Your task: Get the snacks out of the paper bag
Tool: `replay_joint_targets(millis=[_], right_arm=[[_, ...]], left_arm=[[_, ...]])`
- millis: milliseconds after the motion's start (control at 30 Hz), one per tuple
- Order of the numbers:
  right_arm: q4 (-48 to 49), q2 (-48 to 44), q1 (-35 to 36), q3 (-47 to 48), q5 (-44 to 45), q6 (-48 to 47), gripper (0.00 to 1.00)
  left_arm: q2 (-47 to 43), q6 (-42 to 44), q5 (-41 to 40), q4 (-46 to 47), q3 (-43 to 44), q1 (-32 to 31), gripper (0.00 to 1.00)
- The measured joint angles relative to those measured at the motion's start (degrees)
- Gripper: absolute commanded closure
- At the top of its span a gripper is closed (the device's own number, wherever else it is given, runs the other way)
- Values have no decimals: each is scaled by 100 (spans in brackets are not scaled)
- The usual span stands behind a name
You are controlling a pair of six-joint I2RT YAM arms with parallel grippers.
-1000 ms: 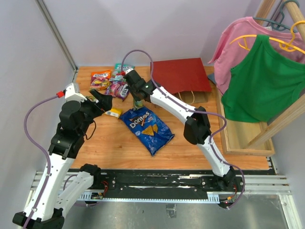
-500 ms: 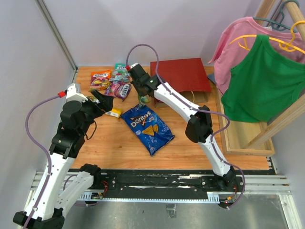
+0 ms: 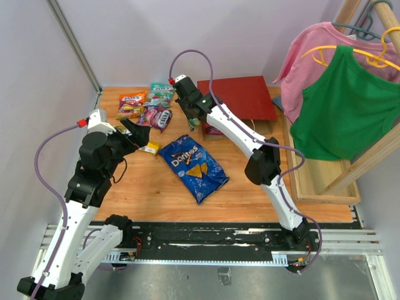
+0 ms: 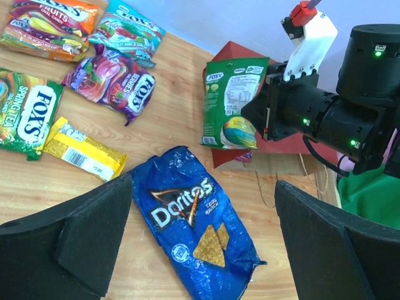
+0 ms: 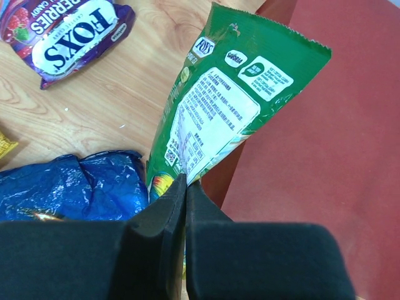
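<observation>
Snacks lie spread across the bench (image 3: 156,194), and 1 green snack packet (image 5: 215,119) is pinched by its edge in the right pincer (image 5: 186,182), whose 2 fingers are pressed tight together on it. In the left wrist view this packet hangs at upper centre, in front of the paper bag (image 3: 240,97). That bag lies flat at the upper middle of the top view, red side up, with its twisted handles (image 4: 265,187) on the wood. At upper left sit the orange packet (image 4: 50,25), teal packet (image 4: 128,31), purple packet (image 4: 112,78) and Spring Tea packet (image 4: 25,119), with the yellow bar wrapper (image 4: 84,150) just below them. The blue Doritos bag (image 3: 192,164) lies at centre. The left pincer (image 4: 201,187) is spread wide and holds nothing.
</observation>
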Motion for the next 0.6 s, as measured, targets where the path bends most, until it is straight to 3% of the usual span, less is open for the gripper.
replay_joint_targets(millis=[600], right_arm=[[118,695,-17,243,1078,-619,97]], left_arm=[[55,39,190,2,0,0,0]])
